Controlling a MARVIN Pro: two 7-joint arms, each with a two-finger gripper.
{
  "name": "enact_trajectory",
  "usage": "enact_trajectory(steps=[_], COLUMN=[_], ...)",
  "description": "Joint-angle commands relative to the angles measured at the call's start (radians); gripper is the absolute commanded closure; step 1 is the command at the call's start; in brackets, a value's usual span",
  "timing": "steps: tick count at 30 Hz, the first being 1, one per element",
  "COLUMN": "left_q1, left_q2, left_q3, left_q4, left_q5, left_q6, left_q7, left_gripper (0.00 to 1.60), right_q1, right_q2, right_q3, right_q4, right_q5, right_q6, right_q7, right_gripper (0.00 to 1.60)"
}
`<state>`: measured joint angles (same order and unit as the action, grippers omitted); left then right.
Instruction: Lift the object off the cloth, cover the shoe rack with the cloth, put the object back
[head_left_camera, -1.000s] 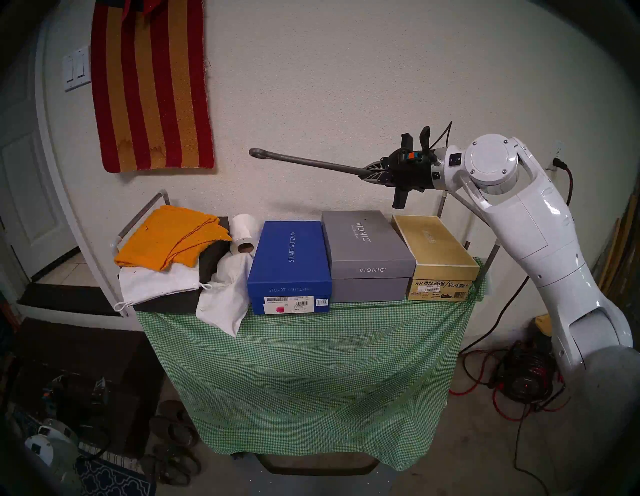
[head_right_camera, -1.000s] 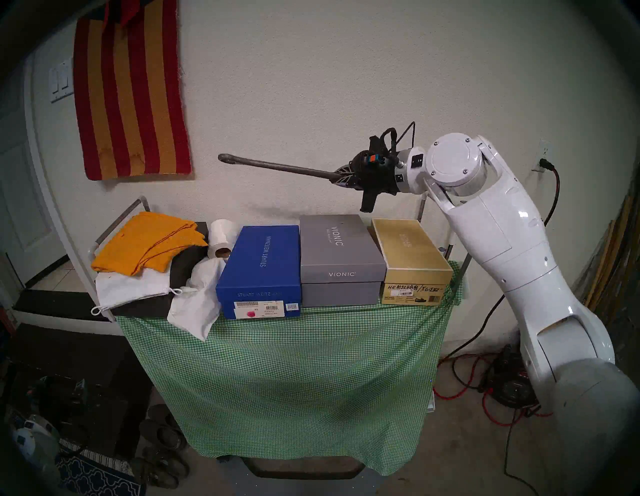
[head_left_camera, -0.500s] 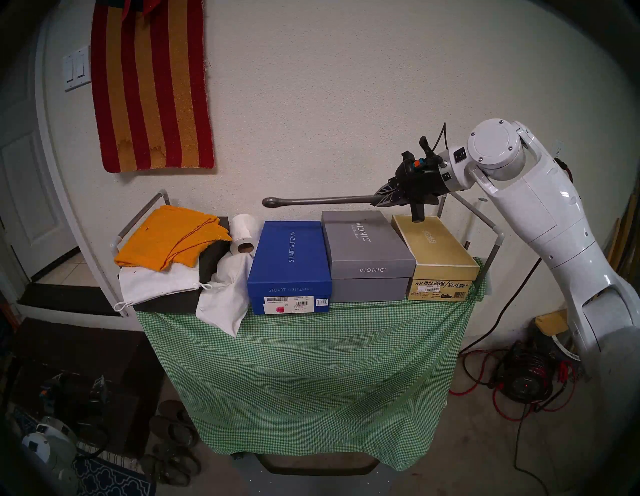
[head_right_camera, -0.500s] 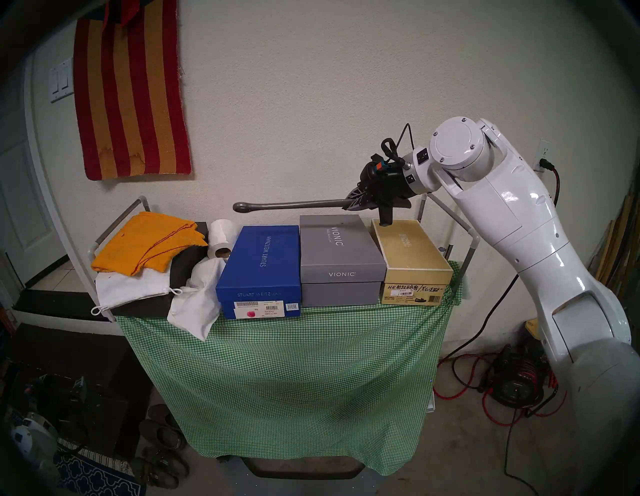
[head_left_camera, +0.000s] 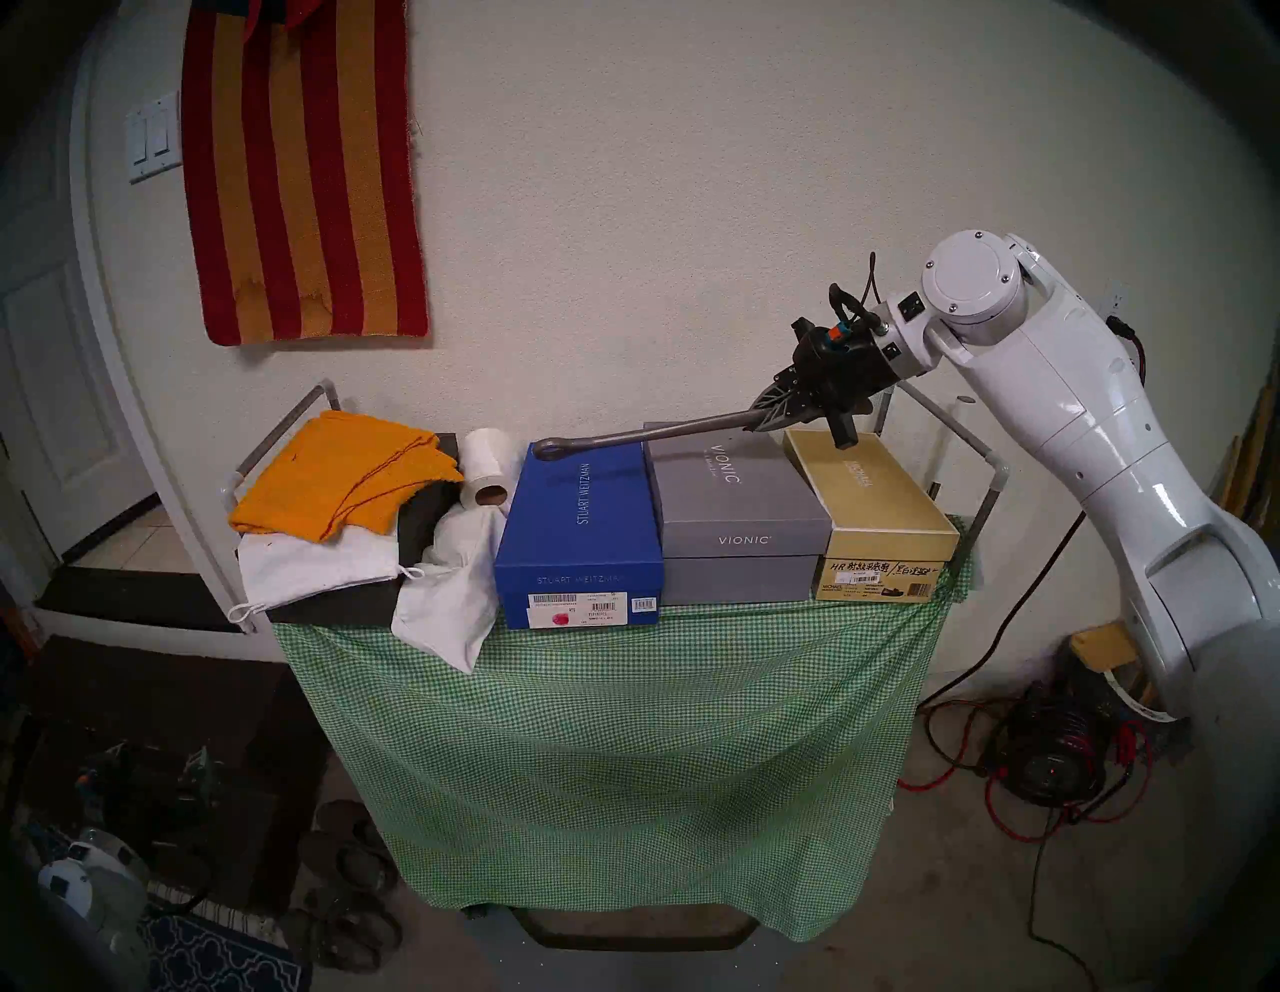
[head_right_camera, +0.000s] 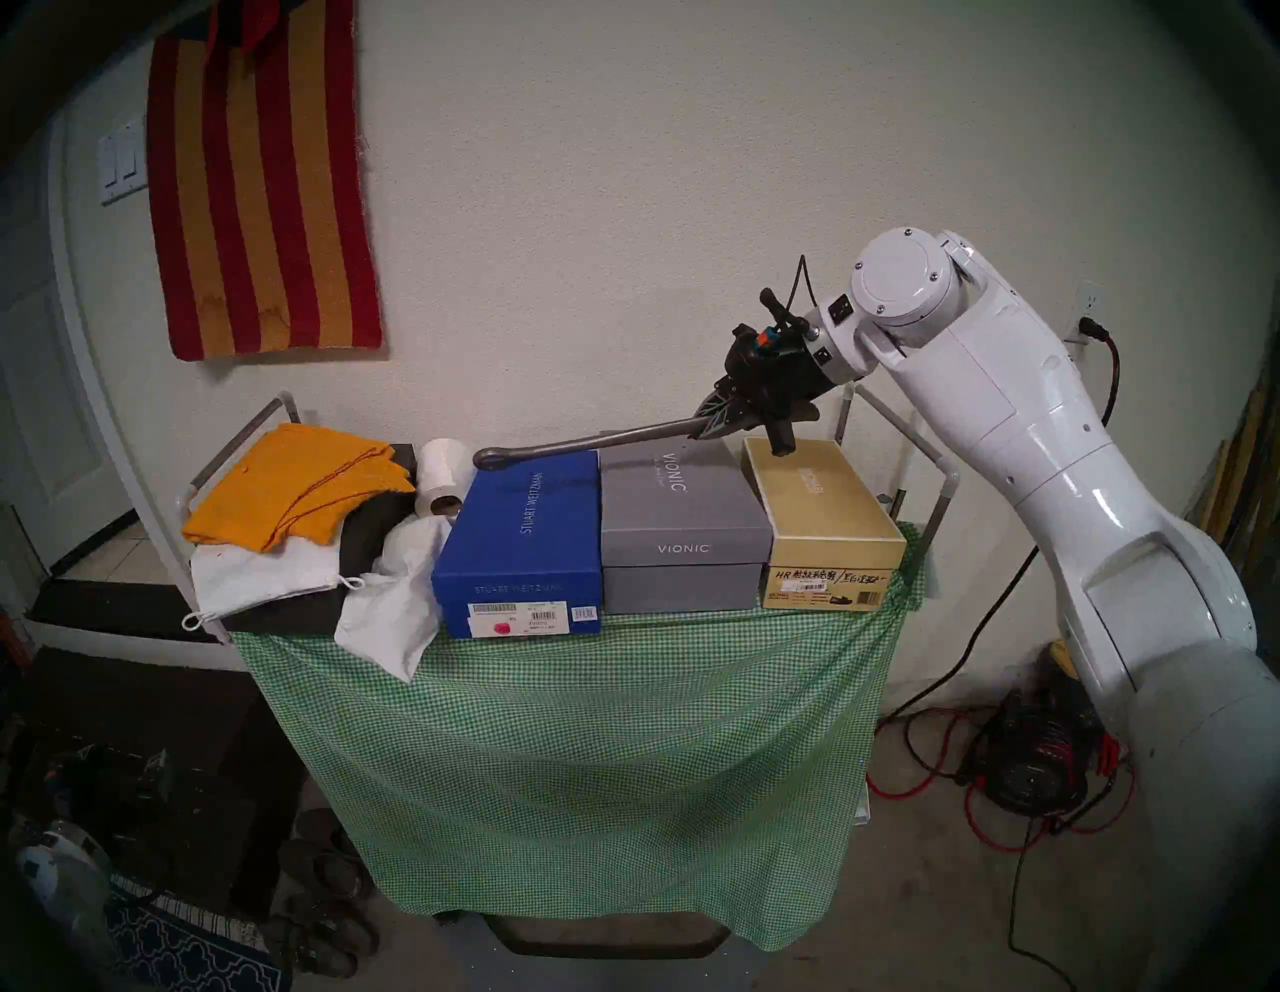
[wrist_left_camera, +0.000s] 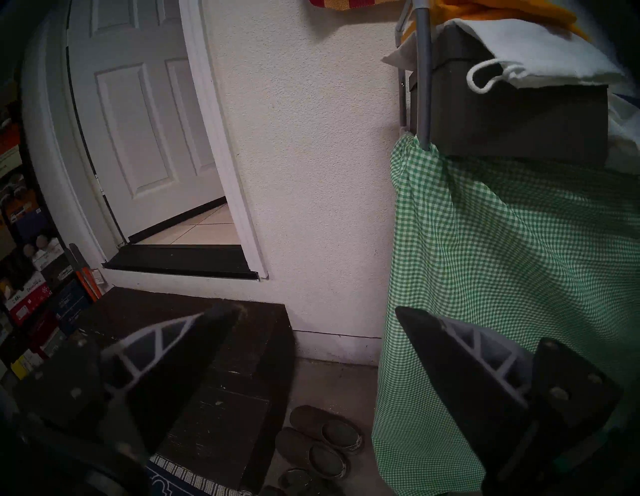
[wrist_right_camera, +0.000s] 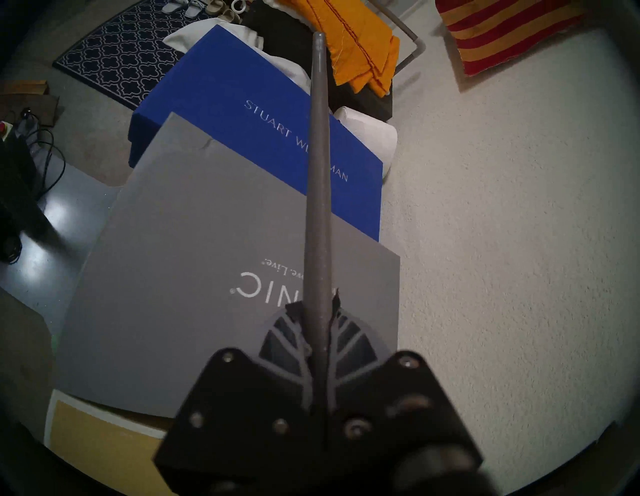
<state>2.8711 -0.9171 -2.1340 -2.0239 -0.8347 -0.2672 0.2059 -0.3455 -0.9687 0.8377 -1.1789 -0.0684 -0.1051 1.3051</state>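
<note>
Right wrist: right pincer (wrist_right_camera: 317, 311) clamps shoehorn (wrist_right_camera: 318, 194), blade hidden; left pincer (wrist_left_camera: 317, 332) wide, empty.

Green-and-white checked cloth (head_left_camera: 609, 748); blue box (head_left_camera: 582, 512), grey box (head_left_camera: 734, 499).

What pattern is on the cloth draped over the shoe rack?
Small green-and-white gingham check on the cloth; it shows best in the left wrist view.

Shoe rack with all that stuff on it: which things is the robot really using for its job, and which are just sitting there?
For the job:
- shoehorn, held in the shut right gripper
- green checked cloth, draped over the front
- shoe rack

Just lying about:
- blue shoebox
- grey shoebox
- gold shoebox
- orange folded cloth
- white paper roll
- striped rug on the wall
</note>
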Motion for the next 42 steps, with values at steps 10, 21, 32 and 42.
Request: enact_trajectory(steps=[10, 21, 32, 42], left_q1=[0.009, 0.009, 0.009, 0.004], left_q2=[-0.030, -0.046, -0.060, -0.069], left_q3=[-0.018, -0.022, -0.024, -0.026], left_q4=[-0.007, -0.008, -0.008, -0.009], left_q5=[0.007, 0.016, 0.025, 0.031], left_q6=[0.020, 0.033, 0.044, 0.051], left_q7=[-0.029, -0.043, -0.053, -0.061], left_gripper=[0.00, 0.00, 0.00, 0.00], right_q1=[-0.035, -0.060, -0.032, -0.001], right_q2=[-0.005, 0.023, -0.011, -0.038], right_q3=[0.006, 0.030, 0.042, 0.056], right_q4=[0.108, 0.079, 0.121, 0.160], right_q5=[-0.019, -0.009, 0.005, 0.021], right_q6=[-0.082, -0.039, -0.032, -0.009], right_q7=[-0.059, -0.053, -0.036, -0.009], right_gripper=[1.60, 1.59, 0.32, 0.00])
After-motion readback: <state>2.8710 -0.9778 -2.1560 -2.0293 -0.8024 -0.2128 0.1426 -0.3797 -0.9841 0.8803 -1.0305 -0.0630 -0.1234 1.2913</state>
